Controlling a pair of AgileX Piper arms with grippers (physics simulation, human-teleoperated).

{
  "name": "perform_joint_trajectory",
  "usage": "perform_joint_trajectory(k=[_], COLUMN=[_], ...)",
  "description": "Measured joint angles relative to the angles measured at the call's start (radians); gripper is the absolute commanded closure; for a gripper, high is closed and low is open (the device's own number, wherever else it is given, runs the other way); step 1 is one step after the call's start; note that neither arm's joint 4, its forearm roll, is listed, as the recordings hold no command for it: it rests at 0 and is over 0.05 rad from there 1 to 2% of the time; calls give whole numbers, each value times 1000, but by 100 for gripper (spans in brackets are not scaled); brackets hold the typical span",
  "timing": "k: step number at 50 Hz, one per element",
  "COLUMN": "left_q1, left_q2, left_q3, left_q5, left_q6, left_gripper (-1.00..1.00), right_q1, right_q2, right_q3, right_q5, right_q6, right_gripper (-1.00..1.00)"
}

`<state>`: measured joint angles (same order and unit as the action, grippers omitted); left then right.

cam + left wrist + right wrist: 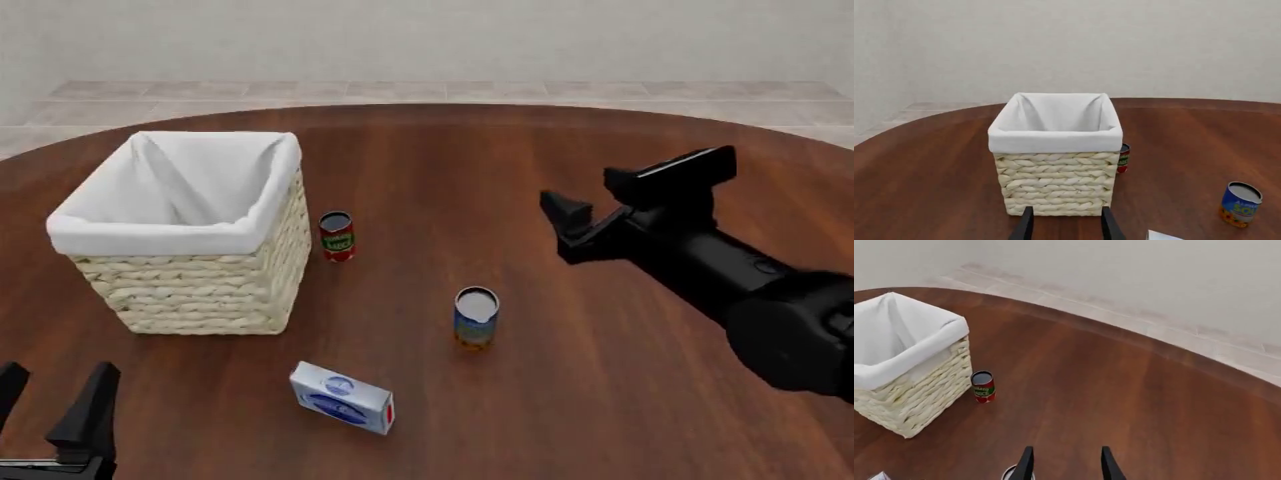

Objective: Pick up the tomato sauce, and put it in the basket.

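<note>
Tomato sauce: the small red can (pixel 336 236) stands upright on the table (pixel 561 400), just beside the basket's right wall and apart from it by a narrow gap; nothing holds it.

Basket: the wicker basket (pixel 187 285) sits on the left part of the table, its white liner folded over the rim and its mouth open upward, so a can can be lowered in from above.

Right gripper: the right gripper (pixel 574 225) hangs above the table well to the right of the red can, its fingers spread with nothing between them; in its wrist view the can (pixel 982 386) lies ahead and off to one side, so the arm looks aimed loosely toward it, not lined up yet.

Left gripper: the left gripper (pixel 54 405) rests low near the table's front edge, fingers spread and empty, facing the basket (pixel 1054 185); it looks parked out of the way.

Other can: a blue-and-orange can (pixel 475 318) stands between the right gripper and the front of the table, a likely thing to bump on a low approach.

Box: a blue-and-white box (pixel 343 397) lies near the front, clear of the path.

Step in hand: the reach for the red can, by my judgement; the lift is not yet begun.
</note>
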<state>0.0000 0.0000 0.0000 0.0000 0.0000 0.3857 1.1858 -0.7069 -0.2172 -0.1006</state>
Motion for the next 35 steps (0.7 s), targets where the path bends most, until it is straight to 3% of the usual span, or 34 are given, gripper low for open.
perform_joint_trajectory(k=[35], left_q1=[0], left_q2=[0], left_q3=[0], left_q5=[0], left_q6=[0], left_gripper=[-100], right_q1=[146], right_q2=[317], right_q3=[-332], right_q5=[159], right_q6=[-28], right_gripper=[-100])
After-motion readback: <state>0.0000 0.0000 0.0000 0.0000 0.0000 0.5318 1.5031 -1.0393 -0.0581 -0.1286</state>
